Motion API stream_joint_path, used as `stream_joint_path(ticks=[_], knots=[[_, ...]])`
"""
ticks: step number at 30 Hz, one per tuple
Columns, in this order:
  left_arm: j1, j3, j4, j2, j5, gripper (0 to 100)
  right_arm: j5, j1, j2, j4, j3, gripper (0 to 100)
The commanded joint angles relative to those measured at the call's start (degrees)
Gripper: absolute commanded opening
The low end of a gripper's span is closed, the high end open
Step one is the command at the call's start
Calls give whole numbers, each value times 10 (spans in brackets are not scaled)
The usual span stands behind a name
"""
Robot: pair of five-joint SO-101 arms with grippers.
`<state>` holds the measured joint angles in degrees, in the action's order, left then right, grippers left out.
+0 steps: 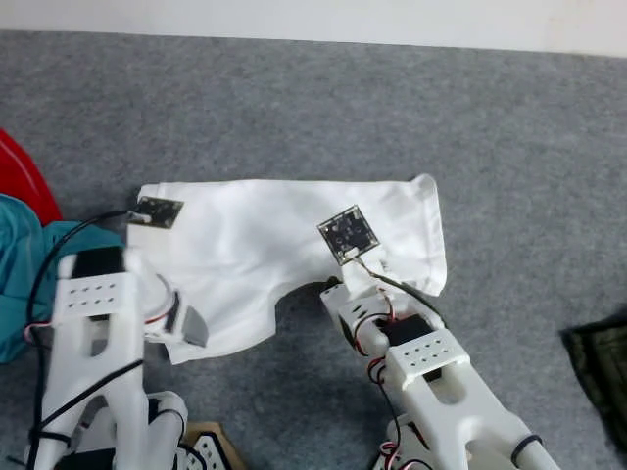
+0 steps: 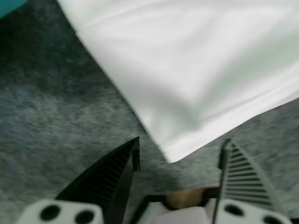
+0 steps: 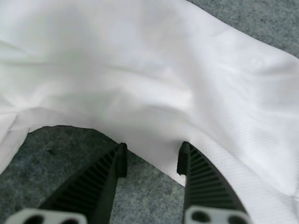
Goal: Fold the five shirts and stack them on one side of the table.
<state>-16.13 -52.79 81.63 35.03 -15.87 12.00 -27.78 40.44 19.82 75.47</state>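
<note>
I have the white shirt (image 1: 265, 235) spread out in the middle of the grey bench (image 1: 509, 127). My left fingers (image 2: 112, 177) stand wide apart over the bench, a shirt corner just ahead between them, gripping nothing. My right fingers (image 3: 201, 177) are parted too, straddling the shirt's near hem. A teal cloth (image 1: 20, 255) lies beside the left arm, and a dark cloth (image 1: 602, 377) lies off to the right.

White arms (image 1: 98, 294), black ribbed pincers (image 2: 181, 142) (image 3: 153, 147), black cables (image 1: 88, 223)

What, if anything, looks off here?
The white shirt lies unevenly mid-table, its near edge scooped inward, not squared. A teal shirt sits bunched at the table's left edge, and a dark garment at the right.
</note>
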Motion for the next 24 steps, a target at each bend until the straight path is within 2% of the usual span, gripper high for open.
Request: stream_joint_path(ticks=[1, 6, 10, 13, 18, 24], knots=[[-29, -22, -30, 0, -60, 245, 6, 3, 9, -9, -4, 180], [-26, -101, -156, -3, -61, 191, 8, 3, 9, -9, -4, 180], [-22, -122, -203, -3, -58, 175, 9, 3, 9, -10, -4, 180], [-6, -124, -211, -2, -58, 136, 9, 3, 9, -11, -4, 180], [56, -121, -212, 0, -57, 2, 9, 3, 9, -11, -4, 180], [126, -112, -212, 0, -36, 5, 9, 3, 9, -11, -4, 180]])
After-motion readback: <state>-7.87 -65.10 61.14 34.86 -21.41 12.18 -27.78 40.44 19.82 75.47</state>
